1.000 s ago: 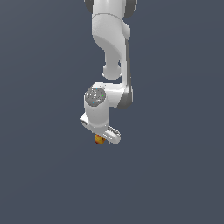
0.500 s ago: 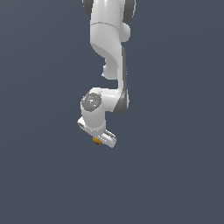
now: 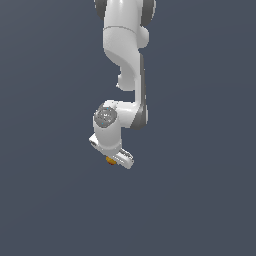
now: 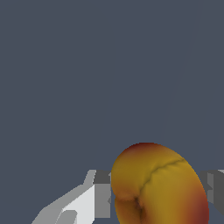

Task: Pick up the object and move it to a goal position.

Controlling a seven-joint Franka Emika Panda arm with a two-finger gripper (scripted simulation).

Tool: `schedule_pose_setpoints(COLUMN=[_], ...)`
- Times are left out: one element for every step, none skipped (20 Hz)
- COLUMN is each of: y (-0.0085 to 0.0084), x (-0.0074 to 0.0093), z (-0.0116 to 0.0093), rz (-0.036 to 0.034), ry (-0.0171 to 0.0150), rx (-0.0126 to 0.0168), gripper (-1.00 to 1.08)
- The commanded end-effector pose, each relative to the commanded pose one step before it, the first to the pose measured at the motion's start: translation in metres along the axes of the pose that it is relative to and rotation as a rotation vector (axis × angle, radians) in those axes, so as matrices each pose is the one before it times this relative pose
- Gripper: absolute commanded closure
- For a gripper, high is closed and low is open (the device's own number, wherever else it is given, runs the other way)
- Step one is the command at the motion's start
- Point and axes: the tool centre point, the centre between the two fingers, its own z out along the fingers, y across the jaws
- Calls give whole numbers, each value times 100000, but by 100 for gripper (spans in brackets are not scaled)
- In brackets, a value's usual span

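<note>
Yellow-orange with red patches, the ball is clamped between the fingers of the white gripper, against plain grey.

The arm looks like smooth, glossy white plastic with grey joints. The apple-like ball seems waxy-smooth, creased at its dimple. The gripper's fingers appear matt.
</note>
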Motion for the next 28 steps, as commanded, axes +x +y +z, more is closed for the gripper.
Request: schedule_pose_setpoints(y=[-1165, -57, -94, -132, -168, -204, -239, -272, -305, -336, -366, -395, -403, -450, -475, -496, -511, -511, -528, -533, -536, -538, -533, -538, -537, -535, -532, -529], x=[-1095, -8, -13, -19, -24, -28, -33, -37, -41, -45, -48, -51, -43, -57, -59, -60, -60, -54, -59, -58, -56, -55, -51, -51, -49, -46, -44, -42], z=[723, -107, -179, -249, -319, -387, -453, -517, -579, -639, -697, -753, -806, -859, -908, -947, -975, -996, -1007, -1015, -1020, -1022, -1024, -1018, -1013, -1006, -998, -988], rz=[-1809, 0, 0, 0, 0, 0, 0, 0, 0, 0, 0, 0, 42, 0, 0, 0, 0, 28, 0, 0, 0, 0, 25, 0, 0, 0, 0, 0], ry=[-1542, 0, 0, 0, 0, 0, 0, 0, 0, 0, 0, 0, 26, 0, 0, 0, 0, 34, 0, 0, 0, 0, 39, 0, 0, 0, 0, 0], rx=[192, 0, 0, 0, 0, 0, 0, 0, 0, 0, 0, 0, -49, 0, 0, 0, 0, -53, 0, 0, 0, 0, -51, 0, 0, 0, 0, 0], gripper=[108, 108, 108, 108, 108, 108, 108, 108, 108, 108, 108, 108, 108, 108, 108, 108, 108, 108, 108, 108, 108, 108, 108, 108, 108, 108, 108, 108])
